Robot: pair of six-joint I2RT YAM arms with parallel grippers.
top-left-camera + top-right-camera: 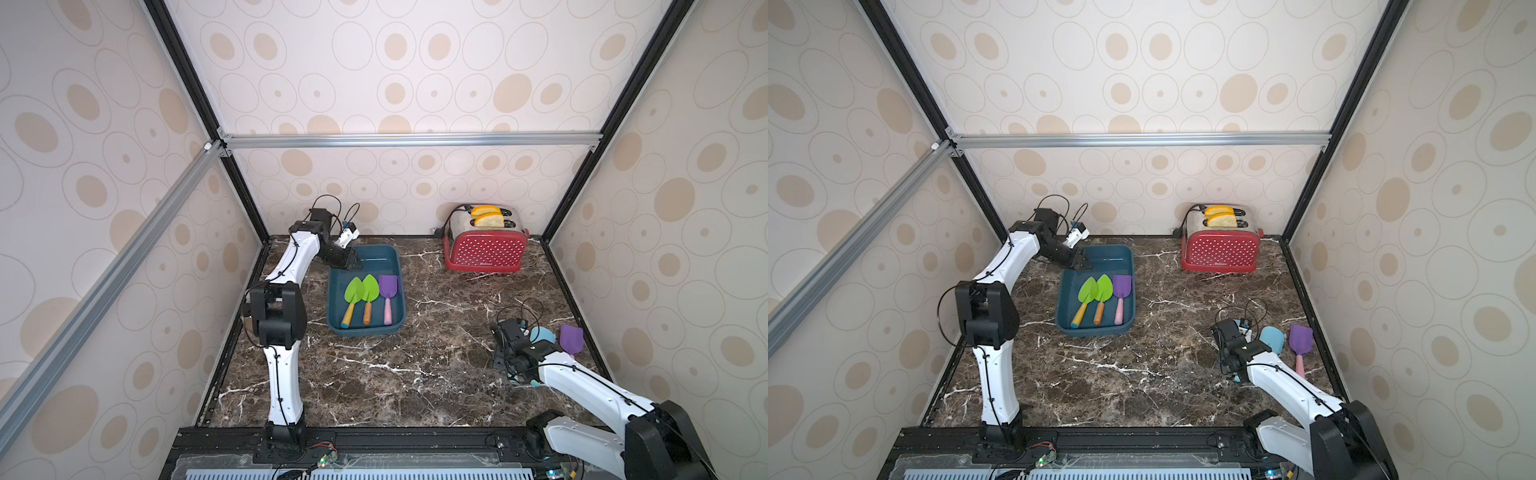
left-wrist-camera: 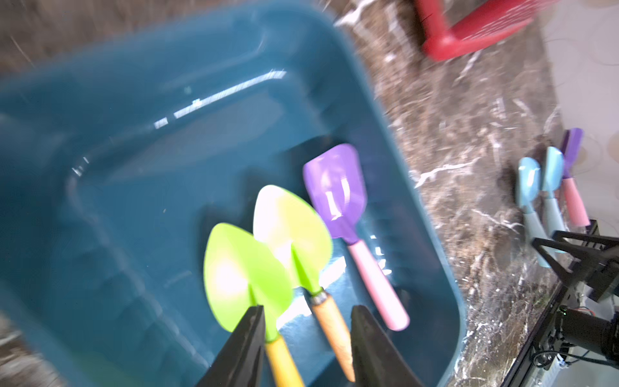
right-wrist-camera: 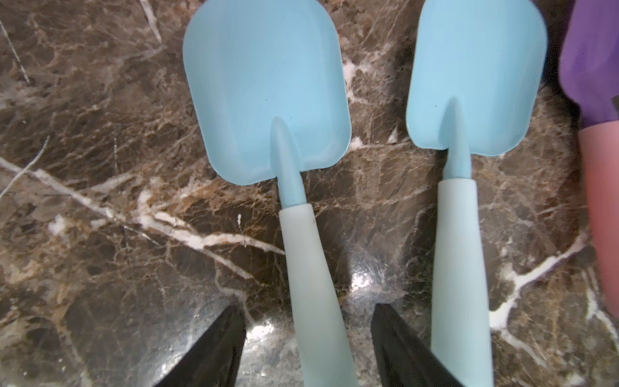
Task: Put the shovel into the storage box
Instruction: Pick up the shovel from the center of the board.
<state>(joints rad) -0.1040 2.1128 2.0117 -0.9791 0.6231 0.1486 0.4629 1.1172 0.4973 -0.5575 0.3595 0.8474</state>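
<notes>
Three shovels lie in the storage box; the left claw above it is parted, empty. Well apart from the box, the right claw, parted, straddles a blue shovel.

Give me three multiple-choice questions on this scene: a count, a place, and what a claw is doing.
1. How many shovels lie in the storage box? A) one B) five C) three
2. Where is the red toaster? A) in the storage box B) upright at the back of the table C) tipped over in front
3. The right claw is: A) open, astride a light-blue shovel's handle B) shut on nothing C) clamped on the toaster

Answers: C, two green shovels and a purple shovel lie inside; B, it stands at the back; A, gaps show either side of the handle.
</notes>
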